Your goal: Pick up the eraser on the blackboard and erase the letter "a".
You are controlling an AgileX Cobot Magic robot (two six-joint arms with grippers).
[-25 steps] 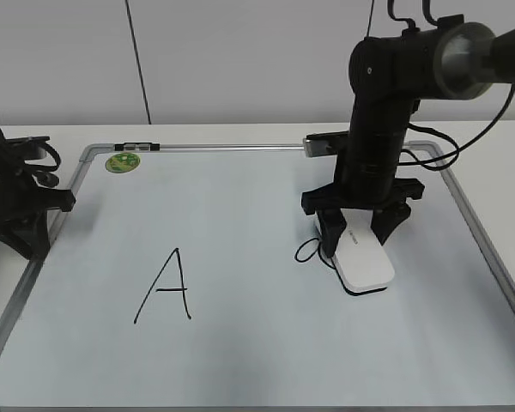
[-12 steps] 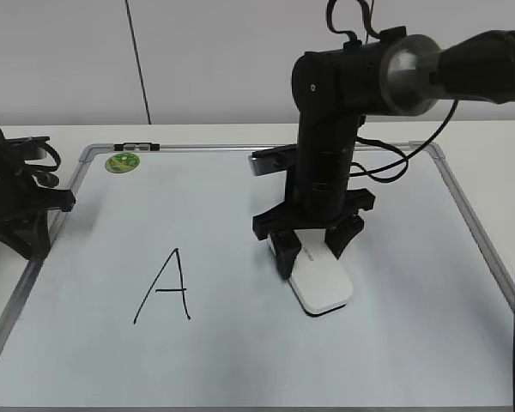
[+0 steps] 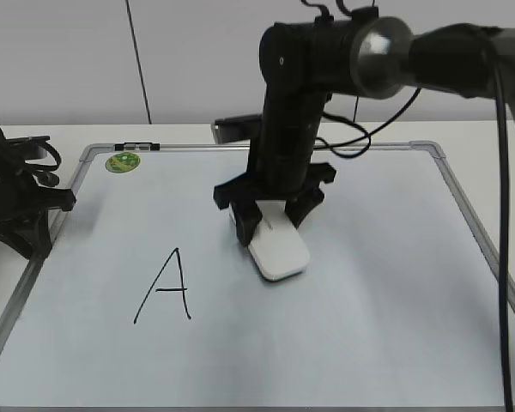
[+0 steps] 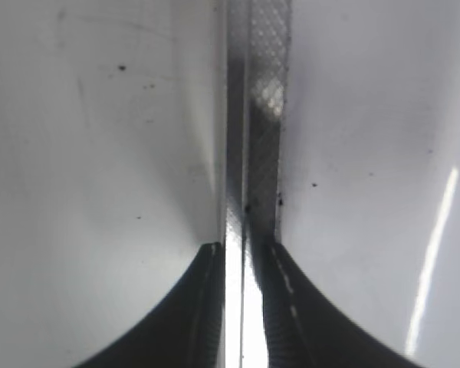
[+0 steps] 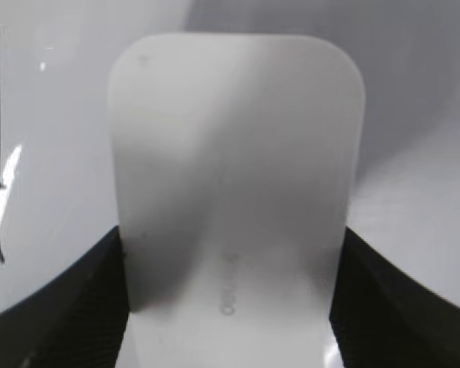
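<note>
A white table (image 3: 498, 137) carries the blackboard (image 3: 395, 326), a large pale bluish-white board in a silver-grey frame that fills most of the exterior view. The right arm (image 3: 296, 103), black and jointed, reaches in from the upper right and stands over the middle of the board. Its right gripper (image 3: 270, 225) points down, with the jaws clamped on the far end of the eraser (image 3: 277, 249) — a white glossy block with rounded corners lying flat on the board, its near end angled toward the right. In the right wrist view the eraser (image 5: 234, 192) fills the middle, with a dark finger pressed against each long side and faint grey lettering on its top.

At the left edge of the scene the left arm (image 3: 13, 193) sits at the board's frame, well apart from the eraser. In the left wrist view the left gripper (image 4: 241, 307) shows two dark fingers close together over the frame's metal strip; whether they touch cannot be told.

A capital "A" (image 3: 165, 287) in black marker stands near and left of the eraser. A small round green magnet (image 3: 122, 161) sits in the far left corner. The letter "a" cannot be seen.
</note>
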